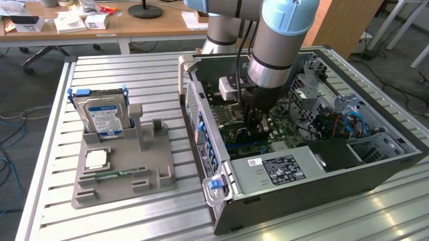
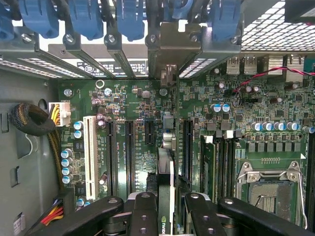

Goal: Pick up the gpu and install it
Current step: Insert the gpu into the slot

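While the arm reaches down into the open computer case (image 1: 375,165) on the slatted metal counter (image 1: 120,221), the scene stands like this:

Claw: the claw (image 2: 166,206) sits low inside the case, its black fingers (image 2: 143,211) closed partway on the gpu (image 2: 166,182), one on either side of the card.

Gpu: a thin card seen edge-on in the wrist view, upright between the fingers and standing over the green motherboard (image 2: 147,108), in line with the long black expansion slots (image 2: 129,152). Whether it is seated in a slot I cannot tell.

Case: lying on its side with the panel off, power supply (image 1: 282,170) toward the near end, blue clips (image 2: 130,19) along the rear bracket row.

Motherboard: white slot (image 2: 90,155) beside the black ones, empty processor socket (image 2: 268,189) off to one side.

Parts holder: a grey holder (image 1: 120,170) rests on the counter toward the exterior view's left, well apart from the case.

Hard drive: a silver hard drive (image 1: 104,118) with a blue-white label stands upright at the holder's far end.

Memory stick: a slim green memory stick (image 1: 120,174) stands on its long edge in the holder.
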{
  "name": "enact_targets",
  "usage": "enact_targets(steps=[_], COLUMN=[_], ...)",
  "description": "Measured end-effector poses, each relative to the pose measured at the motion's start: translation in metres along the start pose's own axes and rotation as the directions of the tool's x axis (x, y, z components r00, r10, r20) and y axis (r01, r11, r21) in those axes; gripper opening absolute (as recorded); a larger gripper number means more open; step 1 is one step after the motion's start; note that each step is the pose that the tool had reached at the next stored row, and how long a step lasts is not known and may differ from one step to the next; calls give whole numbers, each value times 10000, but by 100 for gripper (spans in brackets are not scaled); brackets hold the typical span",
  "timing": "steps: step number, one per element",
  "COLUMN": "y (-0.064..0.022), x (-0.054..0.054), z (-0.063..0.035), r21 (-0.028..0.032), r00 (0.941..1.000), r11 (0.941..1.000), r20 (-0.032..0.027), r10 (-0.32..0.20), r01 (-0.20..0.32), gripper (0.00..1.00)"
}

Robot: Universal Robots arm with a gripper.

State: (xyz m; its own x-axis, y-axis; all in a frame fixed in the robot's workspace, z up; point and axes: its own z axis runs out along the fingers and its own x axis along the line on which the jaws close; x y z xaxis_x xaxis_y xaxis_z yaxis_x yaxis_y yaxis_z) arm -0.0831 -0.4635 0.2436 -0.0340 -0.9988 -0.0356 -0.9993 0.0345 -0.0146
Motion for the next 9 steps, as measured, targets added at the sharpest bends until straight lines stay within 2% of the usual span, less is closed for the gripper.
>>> enact_targets(steps=[9], y=[0], x=[0], z=[0], r21=[-1], r00=[10000], r11=[10000], r20=[0], r10=[0], r01=[0], gripper=[26])
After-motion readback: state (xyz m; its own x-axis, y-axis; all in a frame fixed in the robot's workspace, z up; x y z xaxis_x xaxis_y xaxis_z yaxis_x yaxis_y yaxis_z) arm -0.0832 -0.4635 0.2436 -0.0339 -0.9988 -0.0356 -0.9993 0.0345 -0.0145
